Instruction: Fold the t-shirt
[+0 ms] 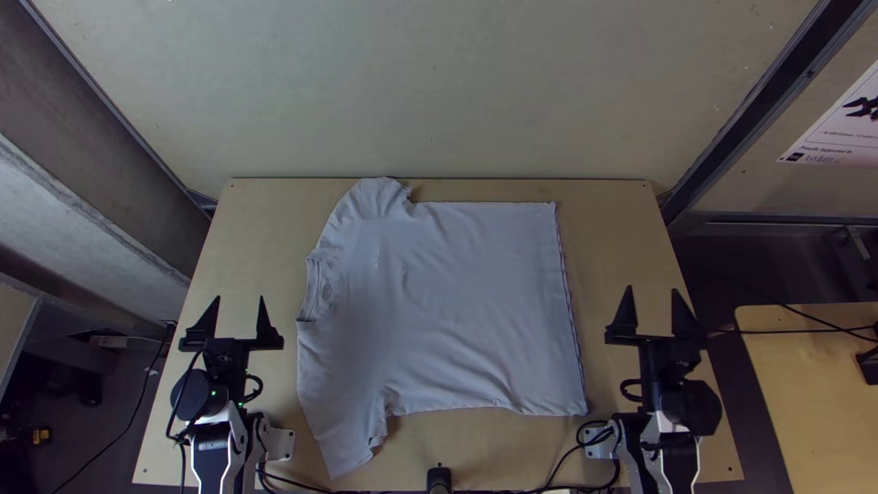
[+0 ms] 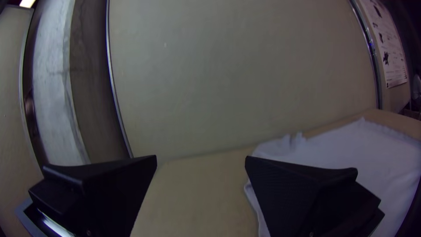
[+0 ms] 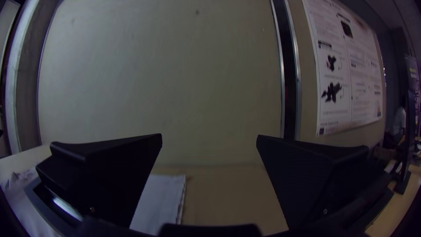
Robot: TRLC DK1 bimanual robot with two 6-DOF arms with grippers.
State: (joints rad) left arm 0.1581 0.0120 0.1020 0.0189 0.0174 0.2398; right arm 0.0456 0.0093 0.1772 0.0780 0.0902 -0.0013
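A pale t-shirt [image 1: 457,302] lies spread on the surface [image 1: 622,220], mid-frame — collar facing left, hem right, one sleeve toward the top, the other toward the bottom, the cloth perhaps faintly creased. Left pincer [image 1: 240,298], lower left, and right pincer [image 1: 652,289], lower right — fingers parted, both clear of it.

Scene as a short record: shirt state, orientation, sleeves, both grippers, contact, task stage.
shirt: t-shirt, spread on the wooden table
orientation: collar toward the left arm's side, hem toward the right arm's side
sleeves: one at the table's far edge, one toward the near edge
left_gripper: open, beside the shirt's collar side
right_gripper: open, beyond the hem
contact: none, neither gripper touches the shirt
stage: not yet folded
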